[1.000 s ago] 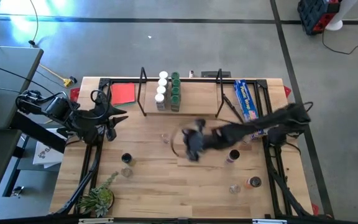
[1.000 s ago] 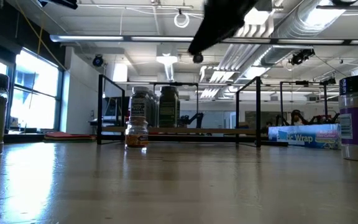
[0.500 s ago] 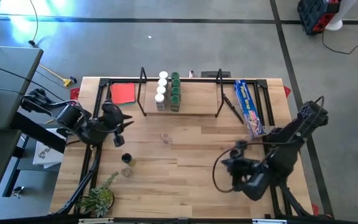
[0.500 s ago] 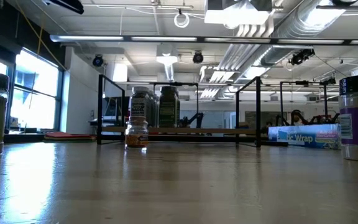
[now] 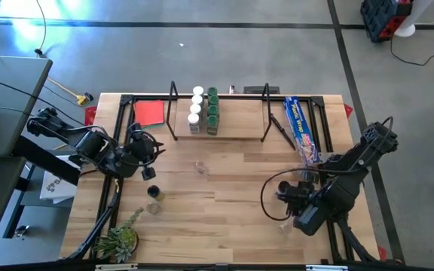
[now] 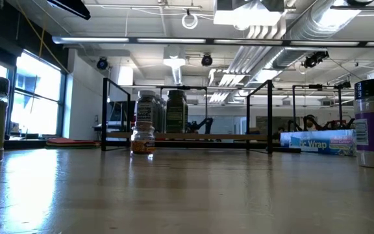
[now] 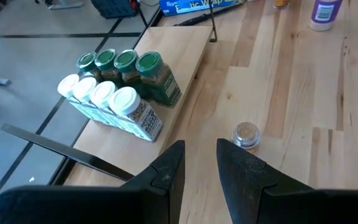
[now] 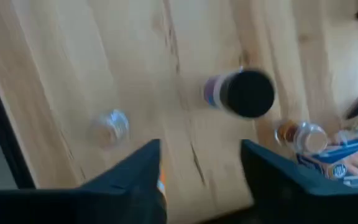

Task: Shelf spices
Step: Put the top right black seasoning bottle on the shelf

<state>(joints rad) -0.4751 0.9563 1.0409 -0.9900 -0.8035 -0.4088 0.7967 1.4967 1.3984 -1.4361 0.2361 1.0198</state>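
Shelf (image 5: 218,129) at tabletop's far edge, centre, w/ eight spice jars (image 7: 120,93) on its board in two rows, four white-topped (image 5: 196,108) beside four green-topped (image 5: 212,108); loose jars on the tabletop (image 5: 224,226): a clear-topped one (image 5: 199,167) just in front of the shelf, a black-topped one (image 5: 153,193) nr the left edge, a black-topped purple-label jar (image 8: 240,93) & others by the right edge. Left gripper (image 7: 199,163) nr the left edge, pointing at shelf, fingers slightly parted, empty. Right gripper (image 8: 201,165) over the near-right corner, fingers half open, nothing grasped; blue box (image 5: 301,124) along the right edge, red square (image 5: 150,113) left of shelf, plant (image 5: 119,241) at near-left corner.
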